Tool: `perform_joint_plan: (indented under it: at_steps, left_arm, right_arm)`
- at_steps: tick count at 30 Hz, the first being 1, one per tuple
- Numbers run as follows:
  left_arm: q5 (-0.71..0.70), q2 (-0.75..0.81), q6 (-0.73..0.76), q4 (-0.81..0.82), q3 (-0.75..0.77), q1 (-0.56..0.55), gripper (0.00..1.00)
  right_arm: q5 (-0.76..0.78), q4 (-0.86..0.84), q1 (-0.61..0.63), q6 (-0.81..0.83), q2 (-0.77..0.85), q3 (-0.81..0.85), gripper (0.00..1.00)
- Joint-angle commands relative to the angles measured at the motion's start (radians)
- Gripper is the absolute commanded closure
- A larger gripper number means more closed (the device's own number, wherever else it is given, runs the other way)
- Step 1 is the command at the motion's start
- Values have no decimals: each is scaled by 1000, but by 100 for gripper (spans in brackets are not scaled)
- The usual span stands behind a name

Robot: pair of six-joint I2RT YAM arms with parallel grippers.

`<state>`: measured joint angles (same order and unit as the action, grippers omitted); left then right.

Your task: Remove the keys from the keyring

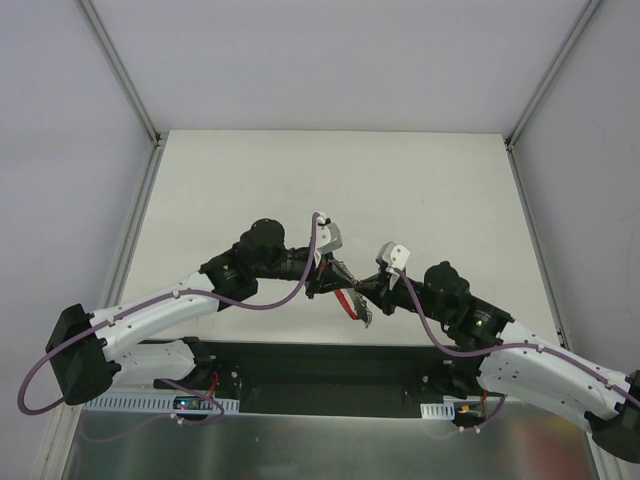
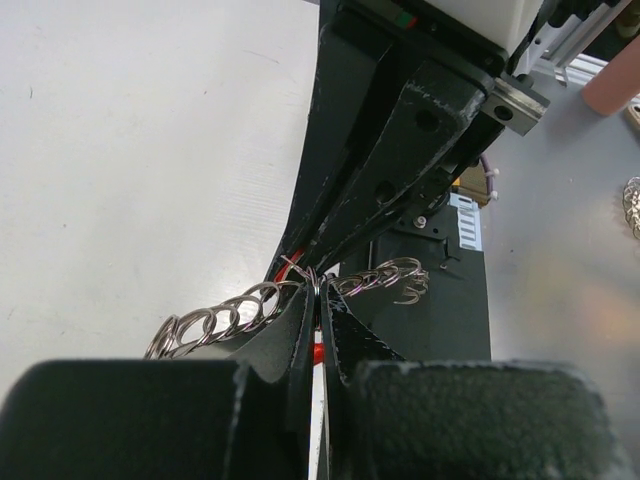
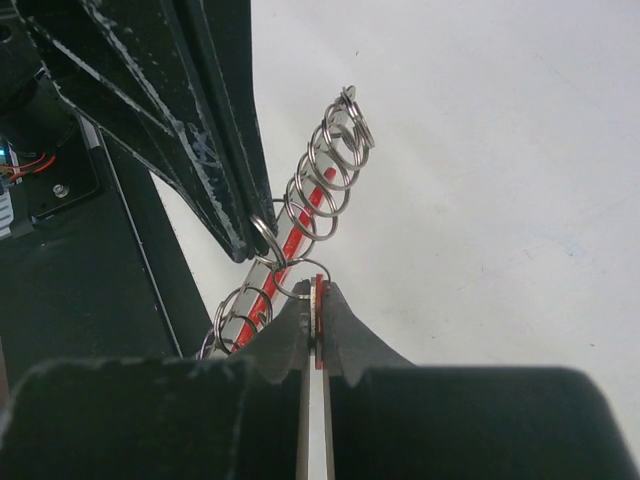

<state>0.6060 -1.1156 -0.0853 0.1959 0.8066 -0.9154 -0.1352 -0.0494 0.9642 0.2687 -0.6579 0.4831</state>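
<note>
Both grippers meet above the table's near middle. In the top view the left gripper (image 1: 335,283) and right gripper (image 1: 361,291) hold the red keyring (image 1: 350,303) between them, with chains of small grey rings (image 1: 366,318) hanging below. In the left wrist view my left gripper (image 2: 320,296) is shut on a thin metal ring with red behind it (image 2: 318,350). Chains of small metal rings (image 2: 215,318) trail to both sides. In the right wrist view my right gripper (image 3: 318,296) is shut on the keyring's red edge (image 3: 321,300). A ring chain (image 3: 330,175) runs along it.
The black base plate (image 1: 320,365) lies along the near edge, with a metal surface below it. White enclosure walls stand on both sides and at the back. In the left wrist view more metal rings (image 2: 632,205) lie on the metal surface at the far right.
</note>
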Motion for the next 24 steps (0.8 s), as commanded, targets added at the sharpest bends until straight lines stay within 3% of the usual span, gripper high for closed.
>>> perform_joint_plan:
  at_steps: [1, 24]
  left_arm:
    - [64, 45, -59, 172, -23, 0, 100]
    - [14, 54, -94, 339, -96, 0, 100]
  right_arm:
    - [6, -40, -2, -16, -17, 14, 99]
    - [-9, -52, -1, -17, -54, 32, 99]
